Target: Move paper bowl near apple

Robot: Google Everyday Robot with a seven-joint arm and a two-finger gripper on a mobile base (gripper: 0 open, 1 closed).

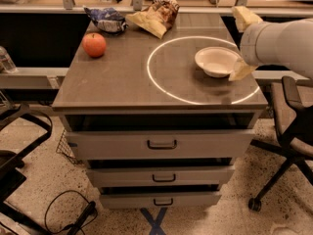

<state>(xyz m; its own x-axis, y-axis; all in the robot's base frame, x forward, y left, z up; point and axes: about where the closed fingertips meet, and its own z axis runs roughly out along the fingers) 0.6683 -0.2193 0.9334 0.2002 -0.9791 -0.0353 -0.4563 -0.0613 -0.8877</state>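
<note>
The off-white paper bowl [216,61] sits upright on the right side of the grey cabinet top [122,82], inside a glowing white ring. The orange-red apple [94,44] stands at the far left of the top, well apart from the bowl. My gripper [242,43] comes in from the right on a thick white arm, just beside the bowl's right rim. Its two tan fingertips stand far apart, one [239,71] touching or nearly touching the rim, the other behind the arm. It is open and holds nothing.
A blue-and-white snack bag [108,19] and a tan snack bag [155,14] lie at the back edge. The cabinet has three drawers [161,144]. Office chairs stand at the right [293,121] and left [19,146]. A cable [73,214] lies on the floor.
</note>
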